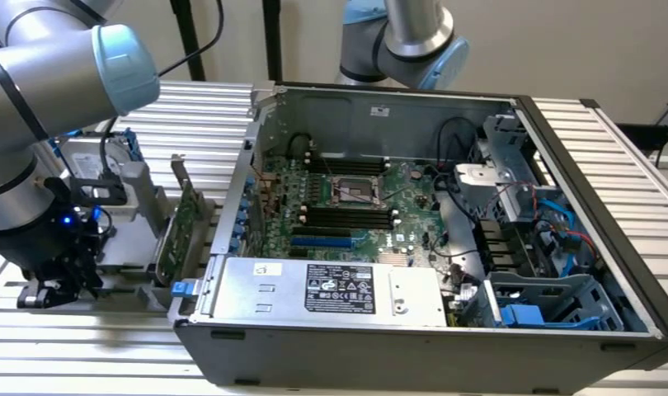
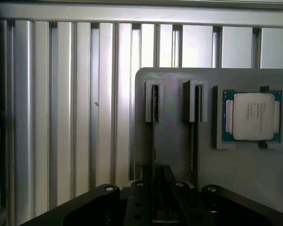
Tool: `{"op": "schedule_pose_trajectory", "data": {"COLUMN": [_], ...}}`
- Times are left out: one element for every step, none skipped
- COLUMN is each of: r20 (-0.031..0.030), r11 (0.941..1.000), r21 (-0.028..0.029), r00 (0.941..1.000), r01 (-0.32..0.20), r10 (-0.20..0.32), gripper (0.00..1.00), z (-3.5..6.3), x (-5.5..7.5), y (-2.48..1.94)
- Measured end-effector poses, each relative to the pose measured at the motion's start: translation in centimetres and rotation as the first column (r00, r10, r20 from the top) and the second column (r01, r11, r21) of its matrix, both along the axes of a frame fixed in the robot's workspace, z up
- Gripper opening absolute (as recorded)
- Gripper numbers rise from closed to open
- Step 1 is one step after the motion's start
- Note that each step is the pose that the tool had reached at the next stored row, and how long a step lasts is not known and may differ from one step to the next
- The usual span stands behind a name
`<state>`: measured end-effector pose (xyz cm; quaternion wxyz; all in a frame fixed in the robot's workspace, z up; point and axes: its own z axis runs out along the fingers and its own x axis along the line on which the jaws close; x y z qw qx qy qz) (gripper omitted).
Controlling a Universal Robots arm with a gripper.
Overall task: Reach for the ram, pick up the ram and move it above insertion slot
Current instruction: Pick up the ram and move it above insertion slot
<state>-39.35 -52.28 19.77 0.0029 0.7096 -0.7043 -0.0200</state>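
Note:
The ram [image 2: 154,108] stands on edge in one groove of a grey holder [image 2: 174,141], seen as a thin dark strip that runs down between my fingers. My gripper [image 2: 159,188] is part shut around the ram where it is still seated in the holder. In the exterior view my gripper [image 1: 50,290] hangs low over the holder at the exterior view's left, outside the open computer case. The black insertion slots [image 1: 345,219] lie on the motherboard inside the case, well to the exterior view's right of the gripper.
A second thin stick [image 2: 196,108] stands in the neighbouring groove, and a processor chip [image 2: 253,116] lies in a pocket beside it. A wider green expansion card [image 1: 185,227] stands upright between gripper and case wall [image 1: 246,165]. A power supply [image 1: 323,285] fills the case's near side.

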Motion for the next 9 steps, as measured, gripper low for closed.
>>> {"op": "schedule_pose_trajectory", "data": {"r20": [-0.0001,-0.0001,-0.0001,-0.0002,-0.0002,-0.0002,-0.0001,-0.0002,-0.0001], "r11": [1.0000,1.0000,1.0000,1.0000,1.0000,1.0000,1.0000,1.0000,1.0000], "r21": [0.0001,0.0000,0.0000,-0.0001,-0.0001,0.0000,0.0000,0.0000,0.0000], "r00": [1.0000,1.0000,1.0000,1.0000,1.0000,1.0000,1.0000,1.0000,1.0000], "r01": [0.000,0.000,0.000,0.000,0.000,0.000,0.000,0.000,0.000], "r10": [0.000,0.000,0.000,0.000,0.000,0.000,0.000,0.000,0.000], "gripper": [0.24,0.24,0.24,0.22,0.15,0.15,0.15,0.15,0.15], "z": [0.00,0.00,0.00,0.01,0.00,0.00,0.00,0.00,0.00], "x": [0.00,0.00,0.00,0.00,0.00,0.00,0.00,0.00,0.00], "y": [0.00,0.00,0.00,-0.01,-0.01,-0.01,-0.01,-0.01,0.00]}}
